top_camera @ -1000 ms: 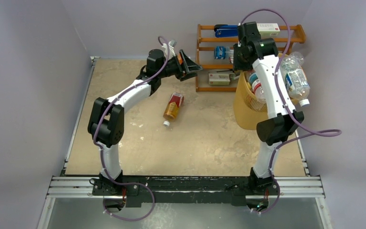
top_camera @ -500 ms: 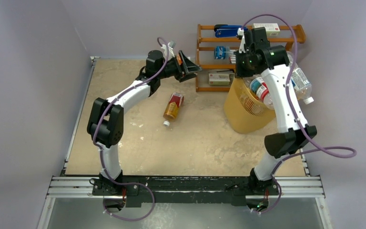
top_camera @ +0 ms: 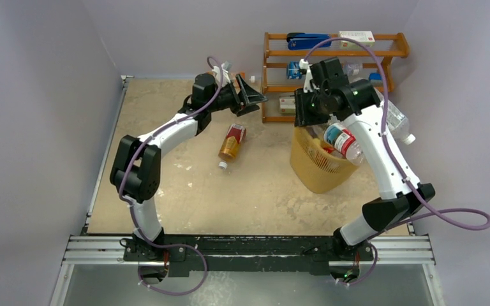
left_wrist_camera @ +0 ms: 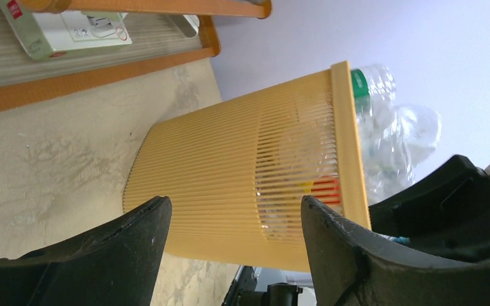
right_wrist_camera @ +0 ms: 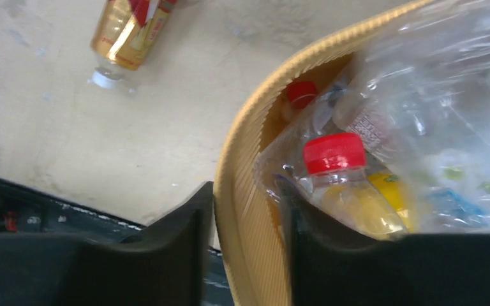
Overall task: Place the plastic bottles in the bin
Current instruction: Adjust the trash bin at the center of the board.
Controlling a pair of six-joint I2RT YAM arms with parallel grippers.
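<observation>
The yellow-orange bin (top_camera: 319, 167) stands tilted at the right of the table, packed with plastic bottles (top_camera: 341, 137); a clear one (top_camera: 397, 118) spills over its far rim. My right gripper (top_camera: 306, 116) (right_wrist_camera: 247, 191) is shut on the bin's rim (right_wrist_camera: 274, 89), one finger outside and one inside beside a red-capped bottle (right_wrist_camera: 335, 153). An amber bottle (top_camera: 231, 141) (right_wrist_camera: 131, 32) with a red label lies on the table left of the bin. My left gripper (top_camera: 250, 97) (left_wrist_camera: 233, 204) hangs open and empty, facing the bin's side (left_wrist_camera: 230, 172).
A brown wooden shelf rack (top_camera: 274, 76) stands at the back behind the bin, with a blue stapler (top_camera: 306, 41) and a white box (top_camera: 356, 36) on top. Another white box (left_wrist_camera: 57, 25) sits on a lower shelf. Walls close in the table's sides.
My right arm has pulled the bin leftward and nearer, away from the right wall, still holding its rim. The left gripper has barely shifted. The amber bottle has not moved.
</observation>
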